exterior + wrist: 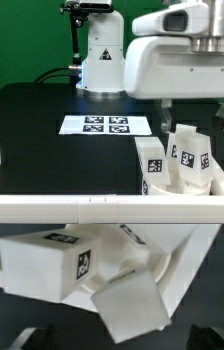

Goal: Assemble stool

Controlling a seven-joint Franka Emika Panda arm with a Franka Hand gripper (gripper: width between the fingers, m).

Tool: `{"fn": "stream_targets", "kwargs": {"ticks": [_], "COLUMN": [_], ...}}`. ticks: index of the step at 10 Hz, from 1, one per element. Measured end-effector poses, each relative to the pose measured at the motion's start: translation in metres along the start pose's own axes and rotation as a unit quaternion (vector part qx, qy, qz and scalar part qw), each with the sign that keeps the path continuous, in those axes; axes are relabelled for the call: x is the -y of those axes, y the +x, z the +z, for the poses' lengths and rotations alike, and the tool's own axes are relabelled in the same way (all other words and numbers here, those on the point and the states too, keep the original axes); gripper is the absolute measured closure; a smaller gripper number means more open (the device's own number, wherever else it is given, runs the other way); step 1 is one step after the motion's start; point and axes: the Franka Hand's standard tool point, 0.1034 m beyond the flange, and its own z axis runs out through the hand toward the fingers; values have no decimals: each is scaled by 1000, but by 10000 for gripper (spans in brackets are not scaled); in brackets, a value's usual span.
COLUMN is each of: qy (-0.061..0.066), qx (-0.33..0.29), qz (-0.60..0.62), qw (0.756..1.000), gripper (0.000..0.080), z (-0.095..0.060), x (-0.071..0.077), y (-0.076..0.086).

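White tagged legs cluster exterior view; wrist view adds open claw.

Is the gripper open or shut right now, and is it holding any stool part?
Open and empty. In the wrist view the fingertips sit wide apart at the frame's edge, with the white stool parts beyond them and nothing clamped between.

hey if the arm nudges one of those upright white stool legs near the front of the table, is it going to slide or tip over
Probably slide, together with the seat. The stool legs stand set in the round seat, so a push likely shifts the whole stool. They look like rigid plastic, unlikely to flex. The seat joins them, so one pushed may move its neighbours along. The gripper shows open jaws above them in the wrist view.
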Motion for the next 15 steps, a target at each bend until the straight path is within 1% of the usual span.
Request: {"fn": "stream_targets", "kwargs": {"ticks": [1, 3, 4, 5, 6, 7, 8, 9, 10, 11, 12, 15], "qy": [3, -2, -1, 5, 8, 8, 6, 6, 5, 5, 3, -1], "qx": [10, 9, 11, 27, 39, 42, 42, 42, 43, 43, 43, 42], "qz": [-34, -49, -40, -9, 26, 40, 44, 59, 59, 80, 118, 228], "qw": [999, 999, 999, 1000, 999, 998, 998, 997, 997, 996, 992, 973], "gripper": [151, 151, 151, 151, 151, 151, 151, 239, 239, 417, 466, 466], "z": [2, 3, 4, 10, 15, 21, 20, 21, 21, 21, 21, 22], "x": [1, -3, -3, -5, -3, 1, -1, -1, -1, -2, -2, -2], "y": [3, 2, 2, -2, 0, 3, 2, 1, 1, 1, 1, 1]}}
